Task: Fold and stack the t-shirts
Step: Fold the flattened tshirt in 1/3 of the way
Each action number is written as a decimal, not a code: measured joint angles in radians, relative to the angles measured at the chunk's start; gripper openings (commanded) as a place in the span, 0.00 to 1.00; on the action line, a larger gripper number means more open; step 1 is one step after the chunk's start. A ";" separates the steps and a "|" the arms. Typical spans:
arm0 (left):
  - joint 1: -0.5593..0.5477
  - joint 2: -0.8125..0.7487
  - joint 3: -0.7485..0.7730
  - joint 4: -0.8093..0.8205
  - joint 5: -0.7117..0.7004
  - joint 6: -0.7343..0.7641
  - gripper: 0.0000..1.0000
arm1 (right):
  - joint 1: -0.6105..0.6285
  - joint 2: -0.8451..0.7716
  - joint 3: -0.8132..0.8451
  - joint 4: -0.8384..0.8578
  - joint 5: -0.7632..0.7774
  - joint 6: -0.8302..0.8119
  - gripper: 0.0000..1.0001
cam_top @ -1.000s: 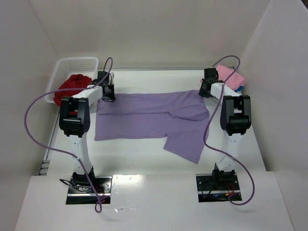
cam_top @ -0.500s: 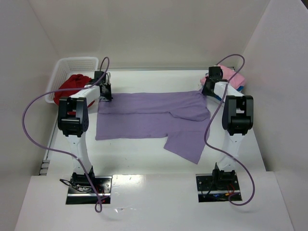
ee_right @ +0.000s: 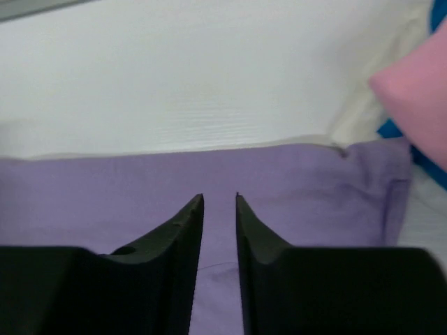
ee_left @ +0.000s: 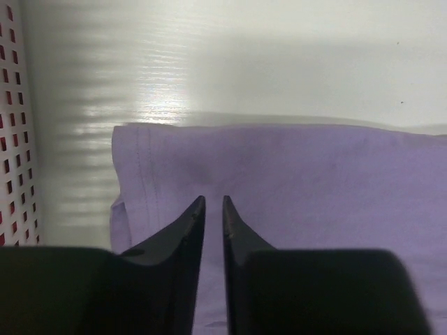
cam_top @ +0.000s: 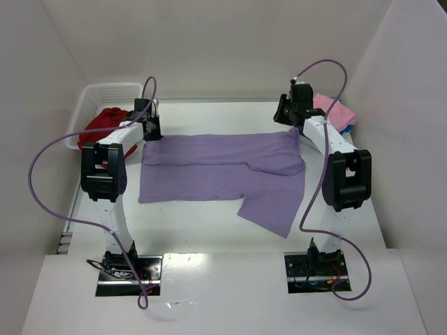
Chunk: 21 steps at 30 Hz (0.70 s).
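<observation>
while the fingers [ee_left: 178, 237] hang parted, the lavender t-shirt [cam_top: 209, 167] lies beneath them.

The left arm [cam_top: 105, 171] and right arm [cam_top: 347, 178] both reach to the far side, elbows raised. The left pincer [ee_left: 213, 199] tilts down, its fingers [ee_left: 183, 241] a narrow slit apart with nothing between. The right pincer [ee_right: 219, 195] tilts down too, slightly wider, gripping nothing.
</observation>
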 measured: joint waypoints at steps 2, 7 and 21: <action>-0.003 -0.003 -0.002 0.003 0.001 -0.003 0.13 | 0.027 0.010 -0.003 0.005 -0.007 0.016 0.16; -0.039 -0.003 -0.017 0.007 0.005 -0.020 0.05 | 0.072 0.101 -0.009 0.013 -0.010 0.042 0.04; -0.087 0.068 0.002 -0.028 0.026 -0.058 0.04 | 0.086 0.262 -0.014 -0.014 0.036 0.062 0.04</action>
